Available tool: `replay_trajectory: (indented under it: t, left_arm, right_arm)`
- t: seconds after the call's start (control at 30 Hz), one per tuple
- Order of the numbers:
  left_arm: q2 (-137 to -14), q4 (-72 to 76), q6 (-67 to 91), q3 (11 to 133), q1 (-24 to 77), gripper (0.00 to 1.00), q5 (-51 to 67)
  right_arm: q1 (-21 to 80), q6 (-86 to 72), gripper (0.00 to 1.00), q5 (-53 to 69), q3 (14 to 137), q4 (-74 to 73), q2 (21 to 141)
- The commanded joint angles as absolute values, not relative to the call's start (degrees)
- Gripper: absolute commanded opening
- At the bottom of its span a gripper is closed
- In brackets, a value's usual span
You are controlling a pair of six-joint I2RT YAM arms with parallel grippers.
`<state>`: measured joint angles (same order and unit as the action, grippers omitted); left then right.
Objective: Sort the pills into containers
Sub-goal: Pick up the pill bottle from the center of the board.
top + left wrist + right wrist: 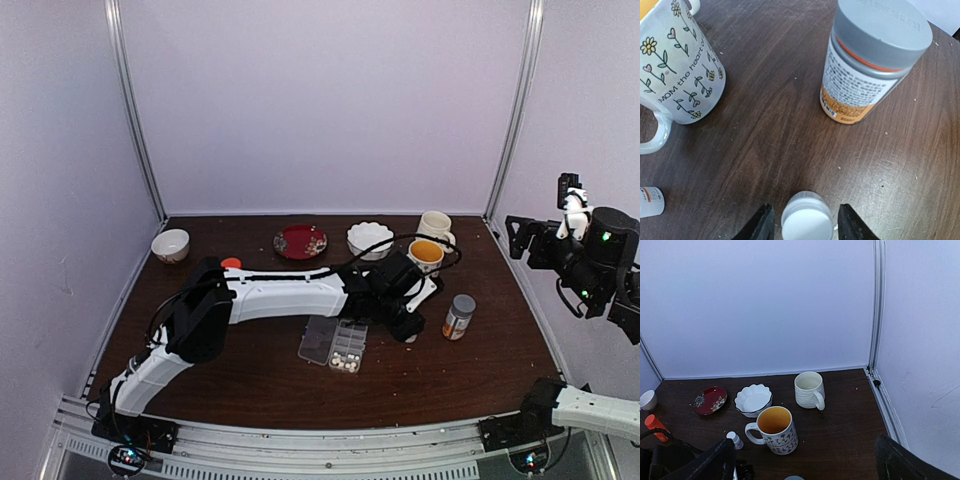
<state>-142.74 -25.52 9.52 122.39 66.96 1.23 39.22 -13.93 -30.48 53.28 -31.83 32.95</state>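
The containers are the cells of a clear pill box (348,345) at mid table, its lid (318,338) folded open to the left. Tiny cream pills (346,363) lie in its near cells. My left gripper (805,206) reaches past the box to the right, also seen from above (408,326). Its fingers (760,225) stand either side of a small white-capped bottle (806,222) with a gap on each side, so it is open. My right gripper (804,441) hangs high at the right, wide open and holding nothing.
A grey-capped pill bottle (867,60) (459,316) stands just beyond the left gripper. A flowered mug (675,65) (776,430), a ribbed mug (809,389), a white bowl (753,399), a red plate (300,241) and a small bowl (170,245) line the back. Another small bottle (734,439) lies by the flowered mug.
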Motion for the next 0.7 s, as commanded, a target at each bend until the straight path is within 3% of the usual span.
replay_trajectory:
  t: [0.0, 0.2, 0.43, 0.67]
  left_arm:
    - [-142.6, -23.9, 9.5, 123.8, 66.6, 0.43, 1.0]
    - [-142.3, -24.0, 9.3, 123.6, 66.7, 0.4, 0.9]
    - [-141.2, -24.0, 9.4, 123.3, 66.6, 0.24, 1.2]
    - [-133.9, -25.0, 10.4, 119.5, 66.5, 0.2, -0.7]
  right_arm:
    - [39.0, -14.5, 1.0, -30.3, 52.7, -31.0, 33.3]
    - [39.0, -14.8, 1.0, -29.8, 52.4, -30.6, 33.8]
    - [39.0, -14.6, 1.0, -28.2, 52.2, -30.6, 34.7]
    - [39.0, -12.3, 1.0, -18.7, 50.4, -27.4, 34.6]
